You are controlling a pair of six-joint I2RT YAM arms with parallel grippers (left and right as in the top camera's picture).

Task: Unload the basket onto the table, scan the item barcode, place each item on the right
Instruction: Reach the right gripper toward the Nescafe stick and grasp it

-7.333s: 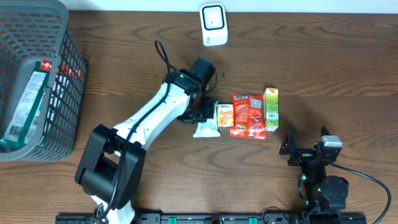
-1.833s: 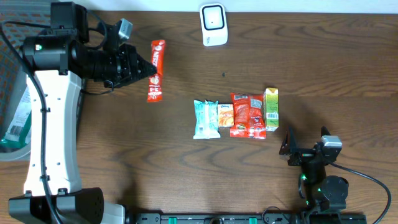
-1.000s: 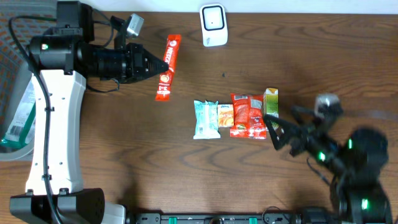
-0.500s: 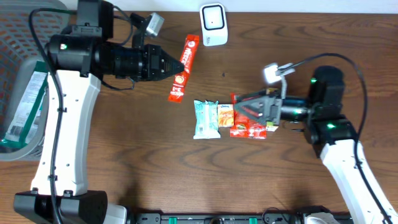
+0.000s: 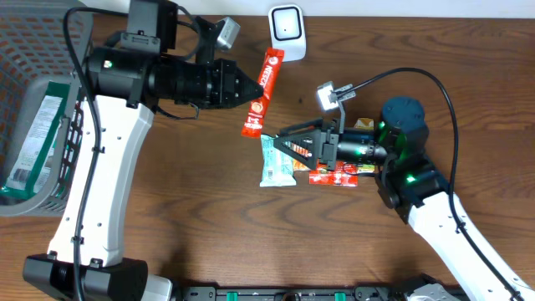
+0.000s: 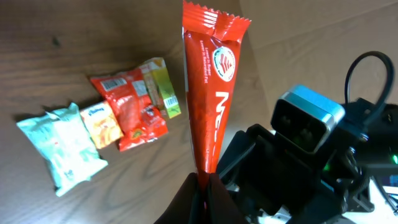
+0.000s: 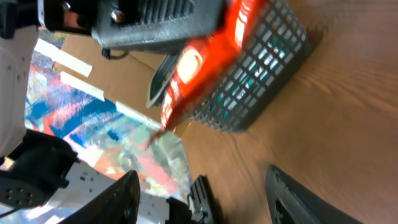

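Observation:
A long red coffee stick (image 5: pixel 264 88) hangs in the air just below the white scanner (image 5: pixel 287 31). My left gripper (image 5: pixel 253 91) is shut on it; the left wrist view has the fingers pinching the wrapper's middle, with the red stick (image 6: pixel 211 93) standing up from them. My right gripper (image 5: pixel 282 142) points left, high over the row of packets, open with nothing between its fingers. In the right wrist view the right gripper (image 7: pixel 205 199) is spread wide and the red stick (image 7: pixel 199 68) is blurred ahead of it. No barcode on the stick is visible.
On the table lie a teal packet (image 5: pixel 275 165), a small orange packet (image 5: pixel 302 155), a red packet (image 5: pixel 334 173) and a green carton (image 6: pixel 161 87). A grey wire basket (image 5: pixel 79 117) holding a green pack (image 5: pixel 33 138) stands at the far left.
My left arm has carried the red stick right and up towards the scanner. My right arm has risen from the front right and swung left over the packets, its jaws narrowing somewhat.

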